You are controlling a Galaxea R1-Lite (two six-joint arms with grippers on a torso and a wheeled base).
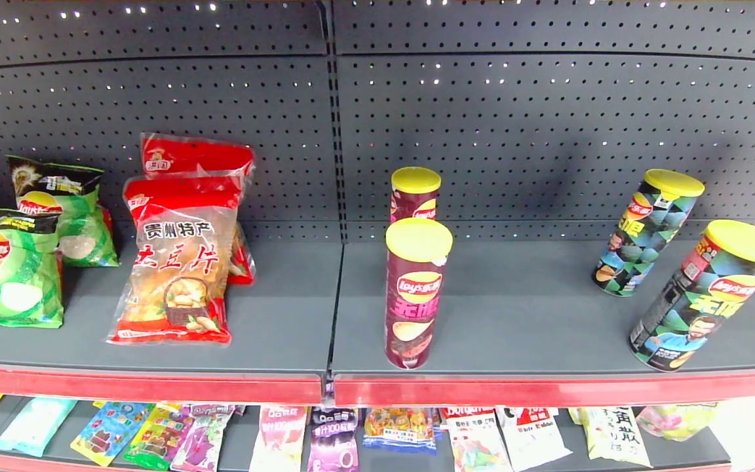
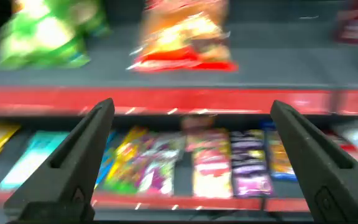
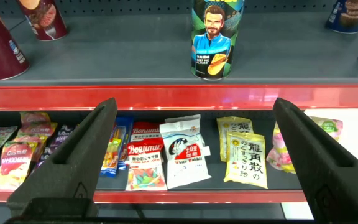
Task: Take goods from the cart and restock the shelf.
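The upper shelf [image 1: 515,308] carries two maroon crisp cans [image 1: 415,295] in the middle and two green-and-black cans [image 1: 705,301] at the right. Clear red-topped snack bags [image 1: 177,262] and green crisp bags [image 1: 17,269] stand at its left. My left gripper [image 2: 191,106] is open and holds nothing, in front of the shelf's red edge [image 2: 185,99], below the red snack bag [image 2: 182,34]. My right gripper [image 3: 194,102] is open with nothing in it, level with the red edge [image 3: 179,96], just below a green-and-black can [image 3: 213,37].
The lower shelf holds several flat candy and snack packs [image 1: 482,439], among them a white pack [image 3: 185,152] and yellow packs [image 3: 244,155]. A perforated dark back panel [image 1: 522,131] rises behind the upper shelf. Bare board lies between the maroon and the green-and-black cans.
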